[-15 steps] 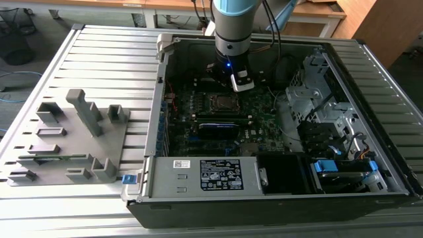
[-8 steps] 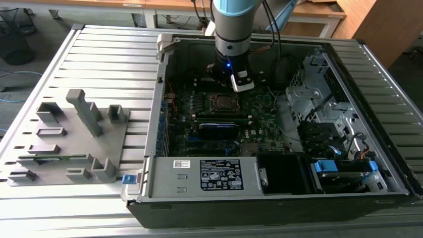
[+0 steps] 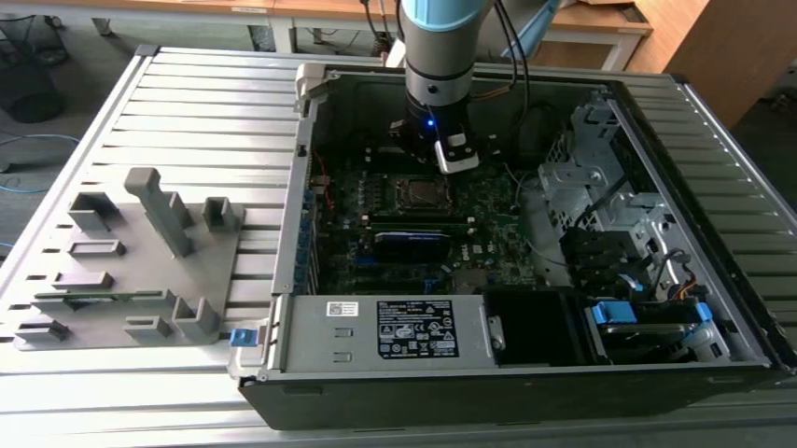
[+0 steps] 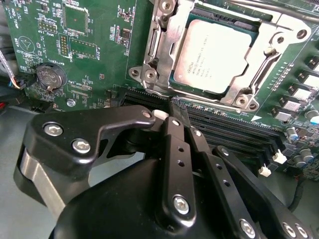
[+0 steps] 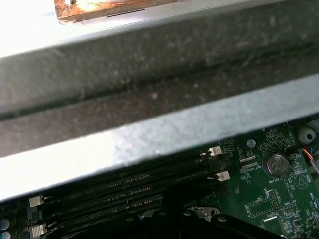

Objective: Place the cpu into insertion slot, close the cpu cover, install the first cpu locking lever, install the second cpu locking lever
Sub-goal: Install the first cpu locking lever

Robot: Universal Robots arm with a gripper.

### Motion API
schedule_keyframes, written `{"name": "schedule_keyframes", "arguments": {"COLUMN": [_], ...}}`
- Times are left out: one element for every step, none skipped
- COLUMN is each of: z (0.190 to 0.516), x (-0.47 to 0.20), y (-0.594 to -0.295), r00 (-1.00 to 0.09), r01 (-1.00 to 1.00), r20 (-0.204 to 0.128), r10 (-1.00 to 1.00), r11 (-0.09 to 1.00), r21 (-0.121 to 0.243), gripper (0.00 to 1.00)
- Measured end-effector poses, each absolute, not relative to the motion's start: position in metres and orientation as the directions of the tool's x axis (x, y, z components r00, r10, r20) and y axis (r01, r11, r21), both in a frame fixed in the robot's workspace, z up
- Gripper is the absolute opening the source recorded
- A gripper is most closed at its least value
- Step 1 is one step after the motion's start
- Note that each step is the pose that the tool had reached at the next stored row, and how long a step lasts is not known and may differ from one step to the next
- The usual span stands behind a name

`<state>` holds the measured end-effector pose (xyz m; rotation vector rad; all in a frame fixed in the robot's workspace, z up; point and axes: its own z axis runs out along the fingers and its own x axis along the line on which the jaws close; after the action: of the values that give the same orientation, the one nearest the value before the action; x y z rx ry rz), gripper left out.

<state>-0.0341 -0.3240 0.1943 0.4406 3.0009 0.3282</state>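
The cpu (image 4: 217,57) lies flat in the insertion slot (image 4: 149,75) on the green board, its pale metal face up. The silvery cpu cover (image 4: 162,42) lies down around it, framing the chip. A thin metal lever rod (image 4: 249,9) runs along the far side of the cover. My gripper (image 4: 172,108) hovers just off the socket's edge, over the black memory slots, with its black fingers (image 4: 172,144) together and nothing between them. In the exterior view the gripper (image 3: 439,154) hangs inside the open computer case, just behind the socket and cpu (image 3: 424,193).
Long black memory slots (image 5: 124,186) run beside the socket. A coin battery (image 4: 51,76) sits on the board. The grey case wall (image 5: 159,134) stands close by. A drive cage (image 3: 598,159) and power supply (image 3: 398,329) line the case. A grey fixture rack (image 3: 137,252) stands outside.
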Motion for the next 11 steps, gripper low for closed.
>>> {"name": "schedule_keyframes", "arguments": {"z": [0.1943, 0.1943, 0.1943, 0.1944, 0.1944, 0.1944, 0.1943, 0.1939, 0.1939, 0.1939, 0.1942], "x": [-0.0341, -0.0340, -0.0337, -0.0332, -0.0326, -0.0319, -0.0312, -0.0301, -0.0295, -0.0291, -0.0289], "y": [-0.3240, -0.3241, -0.3241, -0.3242, -0.3242, -0.3241, -0.3241, -0.3238, -0.3238, -0.3239, -0.3240], "r00": [-0.954, -0.954, -0.954, -0.954, -0.954, -0.954, -0.954, -0.954, -0.954, -0.954, -0.954], "r01": [0.274, 0.274, 0.274, 0.274, 0.274, 0.274, 0.274, 0.273, 0.274, 0.274, 0.274], "r20": [-0.058, -0.058, -0.058, -0.058, -0.058, -0.058, -0.058, -0.060, -0.059, -0.058, -0.058], "r10": [0.293, 0.293, 0.293, 0.293, 0.293, 0.293, 0.293, 0.293, 0.293, 0.294, 0.294], "r11": [0.935, 0.935, 0.935, 0.935, 0.935, 0.935, 0.935, 0.935, 0.935, 0.935, 0.935], "r21": [0.224, 0.224, 0.224, 0.224, 0.224, 0.224, 0.224, 0.226, 0.226, 0.225, 0.225], "gripper": [0.11, 0.11, 0.11, 0.11, 0.11, 0.11, 0.11, 0.11, 0.11, 0.11, 0.11]}}
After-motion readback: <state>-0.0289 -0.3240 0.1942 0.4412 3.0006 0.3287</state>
